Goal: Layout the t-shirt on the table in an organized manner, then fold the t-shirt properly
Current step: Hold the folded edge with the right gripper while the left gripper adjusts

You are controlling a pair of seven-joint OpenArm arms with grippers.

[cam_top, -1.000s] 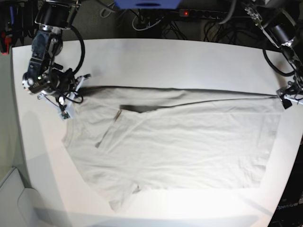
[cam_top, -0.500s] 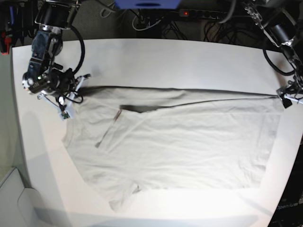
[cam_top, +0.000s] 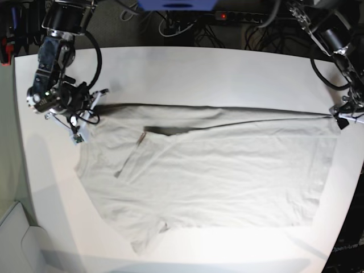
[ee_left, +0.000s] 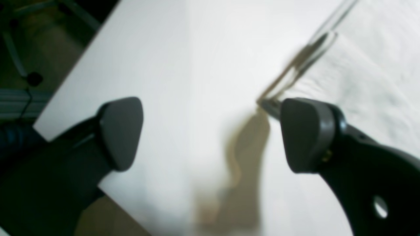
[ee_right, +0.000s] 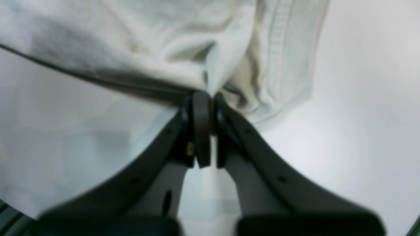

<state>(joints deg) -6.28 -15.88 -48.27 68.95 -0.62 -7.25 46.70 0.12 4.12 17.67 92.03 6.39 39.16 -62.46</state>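
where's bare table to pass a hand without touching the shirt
Free: the wide strip of table between its far edge and the t-shirt's top edge, and a narrower band along the near edge. Crowded: the two upper shirt corners, where the right hand pinches cloth and the open left hand hangs beside the hem.

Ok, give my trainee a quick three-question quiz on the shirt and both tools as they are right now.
1. True or false: the right tool is shut on the t-shirt.
2. The left tool is: A) wide open, B) shut on cloth, C) out of view.
3. What surface lies between the left tool's fingers?

Key: 1 true. 2 A. 3 the bare white table, with the shirt's edge beside one finger.
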